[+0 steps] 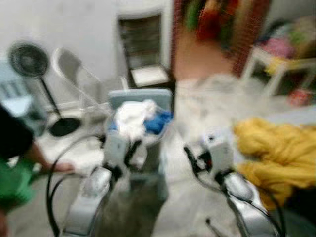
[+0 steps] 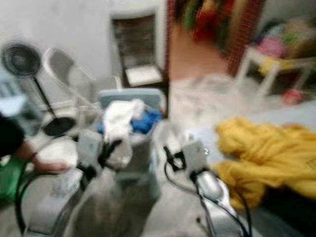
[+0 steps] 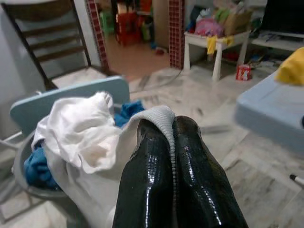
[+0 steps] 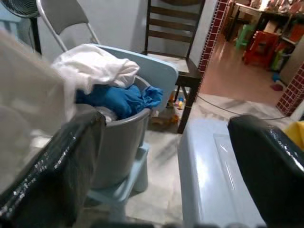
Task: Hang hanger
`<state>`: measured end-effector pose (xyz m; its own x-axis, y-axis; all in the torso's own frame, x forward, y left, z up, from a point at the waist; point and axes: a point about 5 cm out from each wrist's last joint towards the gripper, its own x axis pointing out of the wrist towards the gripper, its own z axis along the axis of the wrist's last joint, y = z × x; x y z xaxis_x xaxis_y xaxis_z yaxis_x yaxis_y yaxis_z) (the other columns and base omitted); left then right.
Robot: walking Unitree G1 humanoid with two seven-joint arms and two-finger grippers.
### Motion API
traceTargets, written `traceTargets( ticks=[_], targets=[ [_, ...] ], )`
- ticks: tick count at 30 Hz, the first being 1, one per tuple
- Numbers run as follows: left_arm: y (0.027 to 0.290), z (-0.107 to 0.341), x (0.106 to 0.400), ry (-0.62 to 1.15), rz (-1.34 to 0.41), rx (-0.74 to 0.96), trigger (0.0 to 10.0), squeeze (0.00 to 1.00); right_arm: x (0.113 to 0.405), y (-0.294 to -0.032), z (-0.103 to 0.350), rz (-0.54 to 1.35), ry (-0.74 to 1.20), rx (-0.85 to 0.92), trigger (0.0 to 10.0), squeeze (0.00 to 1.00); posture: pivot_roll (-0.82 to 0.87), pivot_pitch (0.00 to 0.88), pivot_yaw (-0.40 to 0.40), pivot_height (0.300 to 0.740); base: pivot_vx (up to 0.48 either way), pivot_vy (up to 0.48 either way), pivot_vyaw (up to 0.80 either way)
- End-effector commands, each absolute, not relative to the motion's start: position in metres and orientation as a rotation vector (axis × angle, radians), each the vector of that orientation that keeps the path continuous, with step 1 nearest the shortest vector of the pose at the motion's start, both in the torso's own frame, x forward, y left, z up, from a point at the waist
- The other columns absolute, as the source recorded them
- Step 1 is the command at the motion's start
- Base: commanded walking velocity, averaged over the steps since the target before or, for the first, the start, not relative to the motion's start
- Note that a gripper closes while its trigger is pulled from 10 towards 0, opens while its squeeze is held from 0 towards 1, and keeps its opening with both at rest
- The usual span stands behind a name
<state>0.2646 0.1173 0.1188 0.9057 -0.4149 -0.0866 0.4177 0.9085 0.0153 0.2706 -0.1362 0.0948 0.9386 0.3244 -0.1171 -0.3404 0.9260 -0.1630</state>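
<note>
Closest to the camera, two silver robot arms reach forward over a pale marble floor (image 3: 266, 175). The left gripper (image 3: 174, 124) has its two black fingers pressed together on the ribbed hem of a white garment (image 3: 92, 142), which trails back into the basket just ahead. The right gripper (image 4: 164, 142) has its fingers spread wide with nothing between them; it hovers above the corner of a light blue table (image 4: 213, 180).

Just beyond the grippers stands a grey laundry basket (image 4: 121, 142) set on a light blue plastic chair (image 4: 156, 71). It is heaped with the white garment and a bright blue cloth (image 4: 121, 99). To the robot's right, a rumpled yellow cloth (image 1: 276, 153) lies on the table.

At the left edge, a person's arm (image 1: 47, 163) reaches down toward the floor; green and black clothing can be made out, though the head views are blurred.

Further back, along a white wall, stand a black pedestal fan (image 1: 29, 61), a grey folding chair (image 4: 64, 14) and a dark wooden chair (image 4: 168, 33). Past red tiled pillars (image 3: 175, 28) a doorway opens onto another room. A small white table (image 3: 216, 42) piled with colourful things stands far right. No hanger can be made out.
</note>
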Motion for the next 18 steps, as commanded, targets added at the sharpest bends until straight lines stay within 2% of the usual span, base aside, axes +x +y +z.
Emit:
traceTargets(
  ticks=[1,11,18],
  targets=[
    [0.1163,0.1189,0.2638,0.079,-0.437,0.031,10.0,0.0,0.2739,-0.1316,0.0999,0.355,0.069,-0.186,10.0,0.0,-0.08,0.0,0.059,0.74,0.0,0.0,0.0],
    [0.1138,0.1187,0.2641,0.072,-0.464,0.014,10.0,0.0,0.2747,-0.1324,0.0977,0.354,0.074,-0.19,10.0,0.0,-0.08,0.0,0.058,0.74,0.0,0.0,0.0],
    [0.1141,0.1181,0.2633,0.072,-0.468,0.011,10.0,0.0,0.2757,-0.1316,0.0973,0.359,0.073,-0.193,10.0,0.0,-0.08,0.0,0.058,0.74,0.0,-0.328,0.0]
  ],
)
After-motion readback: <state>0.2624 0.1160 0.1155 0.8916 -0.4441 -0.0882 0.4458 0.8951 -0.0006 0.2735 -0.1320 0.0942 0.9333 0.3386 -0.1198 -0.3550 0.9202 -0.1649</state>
